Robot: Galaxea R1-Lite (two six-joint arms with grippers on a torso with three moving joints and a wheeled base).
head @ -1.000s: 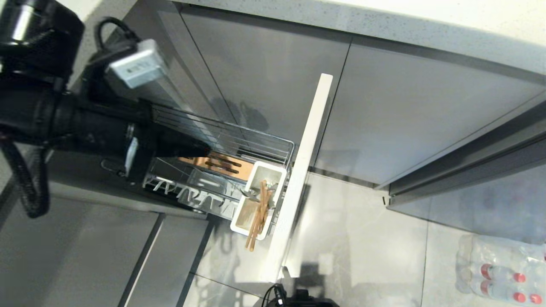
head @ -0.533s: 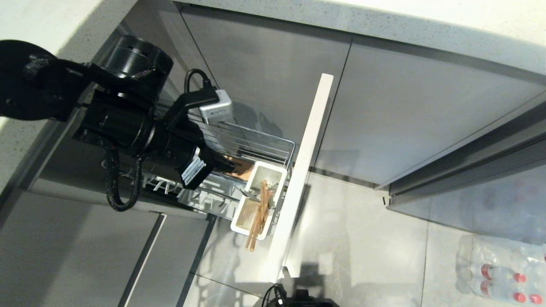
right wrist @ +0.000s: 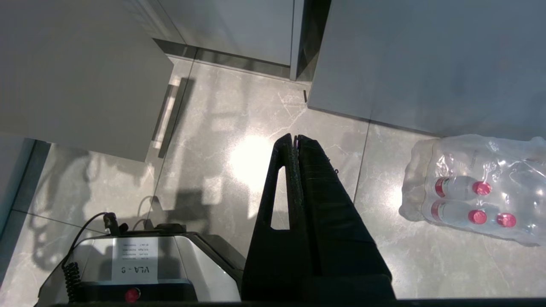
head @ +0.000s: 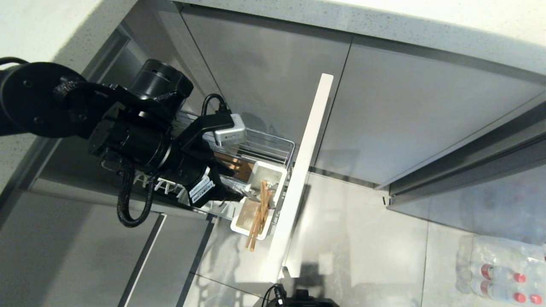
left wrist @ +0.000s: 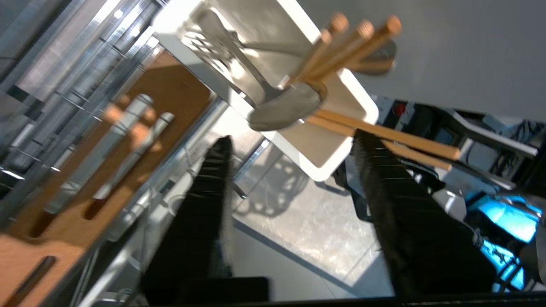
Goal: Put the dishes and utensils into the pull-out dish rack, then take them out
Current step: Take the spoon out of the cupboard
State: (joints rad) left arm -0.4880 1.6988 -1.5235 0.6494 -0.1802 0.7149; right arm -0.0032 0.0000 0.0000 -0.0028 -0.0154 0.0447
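Left gripper (left wrist: 290, 145) now beside utensil cup (head: 256, 200)

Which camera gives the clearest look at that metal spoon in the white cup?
The left wrist view: the spoon is at upper centre, its bowl jutting from the utensil cup beside the chopsticks. The head view shows only a small silver glint. The right wrist view misses it entirely.

Shrink-wrapped water btls (head: 499, 266) on floor (head: 362, 238)
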